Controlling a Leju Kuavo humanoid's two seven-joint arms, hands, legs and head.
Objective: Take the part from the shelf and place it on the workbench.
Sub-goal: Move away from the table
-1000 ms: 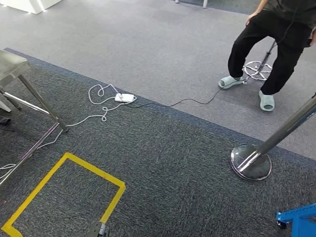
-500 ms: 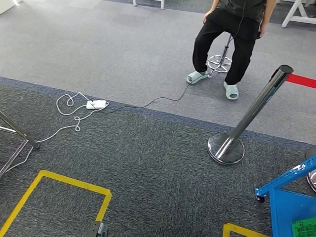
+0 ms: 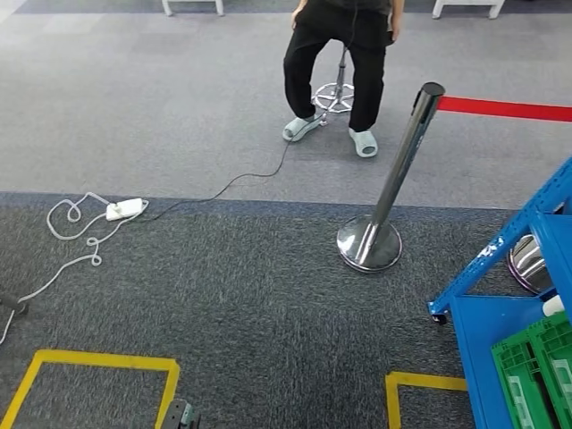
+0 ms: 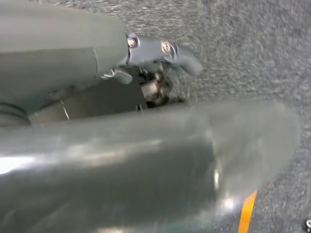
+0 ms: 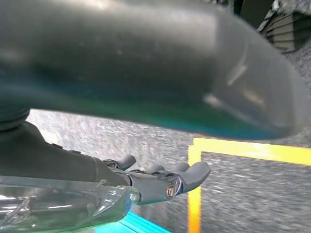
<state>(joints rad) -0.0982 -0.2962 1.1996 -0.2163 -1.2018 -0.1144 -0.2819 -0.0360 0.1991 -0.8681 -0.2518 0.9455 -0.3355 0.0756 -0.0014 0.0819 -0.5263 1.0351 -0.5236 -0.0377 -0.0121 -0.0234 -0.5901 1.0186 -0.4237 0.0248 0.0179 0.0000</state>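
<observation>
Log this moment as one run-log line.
phase: turning toward shelf | crate on shelf | left hand: holds nothing | right hand: holds nothing | part: not picked | person seated beyond post

Seated person (image 3: 340,45): cut off above the waist by the head view's top edge. Blue shelf (image 3: 502,335) and green crates (image 3: 533,375): cut by right and bottom edges. Left hand (image 4: 161,63): mostly hidden behind blurred grey cover; grasp undeterminable.
</observation>
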